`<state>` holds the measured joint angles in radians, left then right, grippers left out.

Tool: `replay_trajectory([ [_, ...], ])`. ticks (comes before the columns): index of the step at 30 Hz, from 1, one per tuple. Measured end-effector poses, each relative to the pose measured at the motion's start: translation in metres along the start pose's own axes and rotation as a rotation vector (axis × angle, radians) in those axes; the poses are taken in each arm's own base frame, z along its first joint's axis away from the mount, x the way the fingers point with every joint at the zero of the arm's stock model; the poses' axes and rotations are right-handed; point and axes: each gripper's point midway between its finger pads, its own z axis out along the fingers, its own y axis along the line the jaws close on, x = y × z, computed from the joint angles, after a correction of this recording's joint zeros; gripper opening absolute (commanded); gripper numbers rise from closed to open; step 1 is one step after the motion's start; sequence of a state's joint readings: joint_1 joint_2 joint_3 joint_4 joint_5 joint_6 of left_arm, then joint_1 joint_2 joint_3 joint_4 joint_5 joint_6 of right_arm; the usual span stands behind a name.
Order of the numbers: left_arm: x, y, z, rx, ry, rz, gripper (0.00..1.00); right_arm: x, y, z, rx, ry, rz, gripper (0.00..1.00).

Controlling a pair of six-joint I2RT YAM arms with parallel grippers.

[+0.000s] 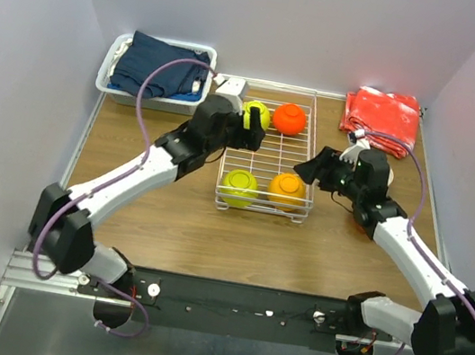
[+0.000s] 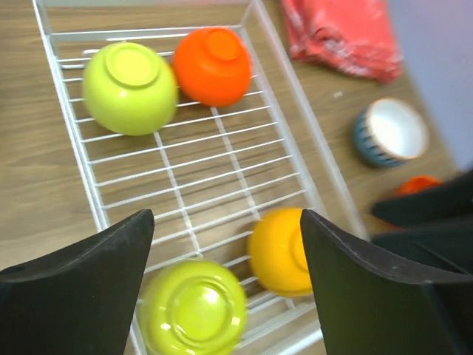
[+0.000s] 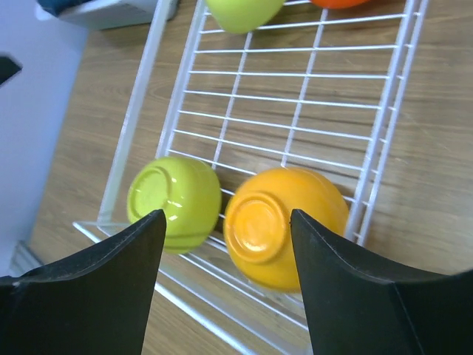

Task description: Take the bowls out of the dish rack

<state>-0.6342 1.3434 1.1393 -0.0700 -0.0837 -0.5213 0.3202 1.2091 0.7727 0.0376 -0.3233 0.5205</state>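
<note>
Pincers on both arms are spread wide and hold nothing. The left pincer [image 1: 250, 131] hangs above the far left part of the rack [image 1: 261, 211], a white wire tray lying in the middle of the wooden table [image 1: 166, 220]. The right pincer [image 1: 313, 169] hangs at the rack's right rim. Its own camera looks down between its fingers [image 3: 96, 288] at the near end of the rack.

Four bowls sit in the rack, all upside down with their foot rings up (one near each corner). At the far end, the far yellow-green bowl [image 2: 131, 87] sits just beside the red-orange bowl [image 2: 213, 65] on its right. At the near end, the near yellow-green bowl [image 3: 174, 201] sits just beside the orange bowl [image 3: 277, 222].

Outside the rack, on the table to its right, the striped bowl [image 2: 390, 132] stands right way up, white inside. In the top view it is partly hidden behind the right arm. A red cloth [image 1: 382, 115] lies at the far right corner. A white bin [image 1: 109, 74] of dark blue cloth [image 1: 151, 67] sits at the far left.
</note>
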Motion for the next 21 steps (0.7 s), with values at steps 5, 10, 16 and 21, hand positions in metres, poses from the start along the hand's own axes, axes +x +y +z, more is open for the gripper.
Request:
replay_trajectory([
  [5,0.015,0.028,0.045,-0.140,0.127,0.228,0.98,0.008,-0.013,-0.021,0.077,-0.008,-0.045,0.81],
  [10,0.018,0.040,0.084,-0.226,0.193,0.456,0.99,0.007,-0.021,-0.037,0.135,-0.032,-0.083,0.86],
  [16,0.027,0.039,0.139,-0.281,0.248,0.758,0.99,0.002,-0.029,-0.051,0.196,-0.066,-0.115,0.92],
  [21,0.051,0.055,0.170,-0.332,0.333,0.957,0.99,0.009,-0.037,-0.057,0.230,-0.066,-0.120,0.97],
])
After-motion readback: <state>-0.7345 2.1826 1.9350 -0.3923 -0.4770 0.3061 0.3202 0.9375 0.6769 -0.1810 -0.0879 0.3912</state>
